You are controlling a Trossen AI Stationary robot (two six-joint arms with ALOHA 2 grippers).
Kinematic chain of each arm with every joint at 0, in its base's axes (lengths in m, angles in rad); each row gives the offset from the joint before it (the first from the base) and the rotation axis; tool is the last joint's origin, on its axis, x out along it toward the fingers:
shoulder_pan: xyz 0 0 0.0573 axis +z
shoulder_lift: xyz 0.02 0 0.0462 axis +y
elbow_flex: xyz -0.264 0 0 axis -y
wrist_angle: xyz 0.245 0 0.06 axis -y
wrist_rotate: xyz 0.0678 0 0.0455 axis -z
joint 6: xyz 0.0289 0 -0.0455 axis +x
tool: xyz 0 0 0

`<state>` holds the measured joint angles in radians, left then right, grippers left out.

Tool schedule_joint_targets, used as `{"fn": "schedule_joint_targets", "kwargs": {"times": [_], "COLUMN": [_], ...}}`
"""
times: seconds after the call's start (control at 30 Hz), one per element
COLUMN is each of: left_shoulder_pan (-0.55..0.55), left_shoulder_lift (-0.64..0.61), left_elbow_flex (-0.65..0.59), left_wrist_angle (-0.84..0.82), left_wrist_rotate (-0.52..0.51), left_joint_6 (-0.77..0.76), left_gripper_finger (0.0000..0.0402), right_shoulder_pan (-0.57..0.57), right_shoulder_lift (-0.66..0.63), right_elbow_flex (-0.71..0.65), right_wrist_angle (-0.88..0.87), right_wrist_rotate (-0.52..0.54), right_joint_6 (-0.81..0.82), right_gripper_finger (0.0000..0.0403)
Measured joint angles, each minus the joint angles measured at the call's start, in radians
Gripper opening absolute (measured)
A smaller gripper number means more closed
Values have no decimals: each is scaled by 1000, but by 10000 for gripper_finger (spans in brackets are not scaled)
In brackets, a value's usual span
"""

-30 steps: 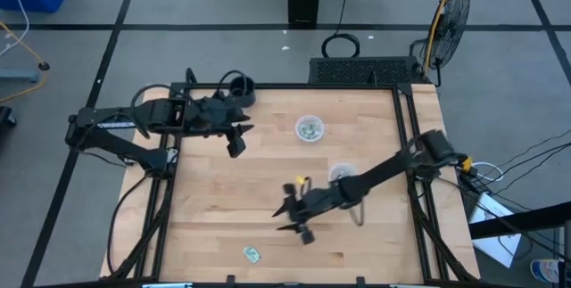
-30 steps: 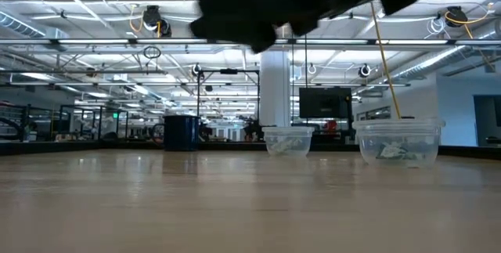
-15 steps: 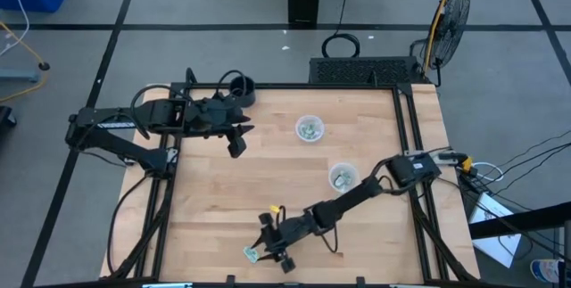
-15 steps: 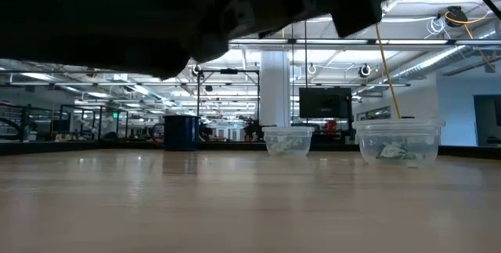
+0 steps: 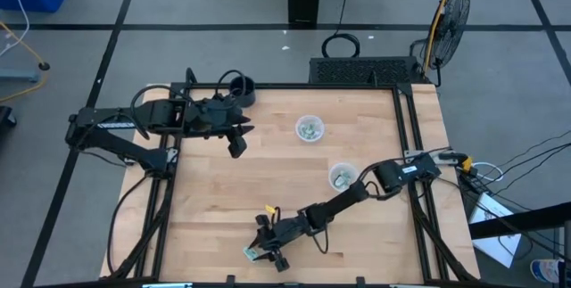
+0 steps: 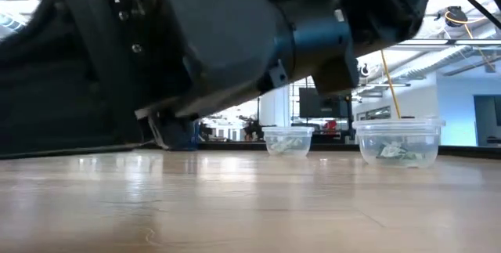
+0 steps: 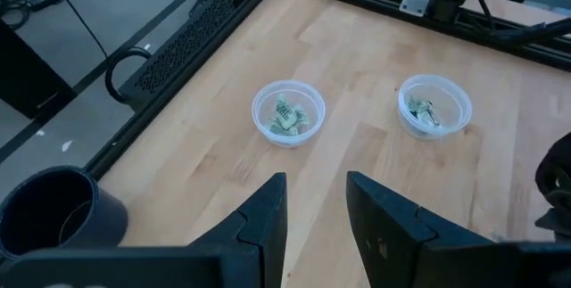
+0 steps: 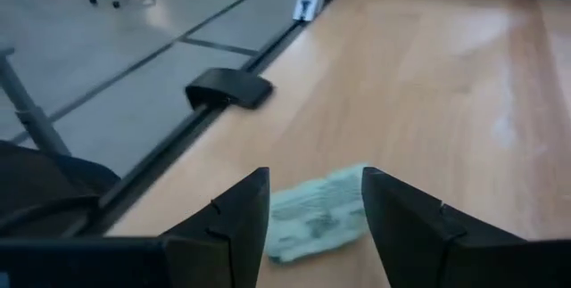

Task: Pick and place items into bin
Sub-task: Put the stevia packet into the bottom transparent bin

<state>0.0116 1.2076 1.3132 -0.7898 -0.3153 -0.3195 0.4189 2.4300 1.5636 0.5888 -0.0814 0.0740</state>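
One green-and-white packet (image 5: 252, 253) lies flat on the wood close to the table's near edge; the right wrist view shows it as packet (image 8: 317, 208). My right gripper (image 5: 265, 250) is low over it and open, with one finger on either side of the packet and no clear gap to either (image 8: 312, 201). Two clear round tubs (image 5: 309, 129) (image 5: 343, 176) hold more packets. My left gripper (image 5: 236, 142) hangs open above the table's far left part, away from all of them (image 7: 316, 206).
A black mug (image 5: 239, 85) stands at the far left corner, beside the left arm. In the low view the right arm (image 6: 235, 41) fills the foreground, with both tubs (image 6: 290, 140) (image 6: 399, 143) behind it. The table's frame rail (image 8: 223, 92) runs just beyond the packet.
My right gripper has travelled from the middle of the table toward the near edge and down, ending low with its fingers on either side of the packet. The packet has stayed where it was. The left arm has kept still.
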Motion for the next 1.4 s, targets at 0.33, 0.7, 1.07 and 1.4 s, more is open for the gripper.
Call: {"fn": "schedule_joint_targets", "kwargs": {"times": [0.33, 0.7, 1.07, 1.4], "left_shoulder_pan": [-1, -1, -1, -1], "left_shoulder_lift": [0, 0, 0, 0], "left_elbow_flex": [0, 0, 0, 0], "left_wrist_angle": [0, 0, -35, -46], "left_wrist_rotate": [3, 3, 2, 1], "left_joint_6": [3, 10, 10, 29], "left_gripper_finger": [124, 124, 124, 124], "right_shoulder_pan": [-18, -34, -52, -65], "right_shoulder_lift": [-2, -14, -62, -264], "right_elbow_flex": [1, 3, -2, -6], "right_wrist_angle": [-128, -325, -328, -728], "right_wrist_rotate": [28, 33, 25, 174], "right_joint_6": [-44, -19, -60, -117], "right_gripper_finger": [171, 131, 9, 1]}}
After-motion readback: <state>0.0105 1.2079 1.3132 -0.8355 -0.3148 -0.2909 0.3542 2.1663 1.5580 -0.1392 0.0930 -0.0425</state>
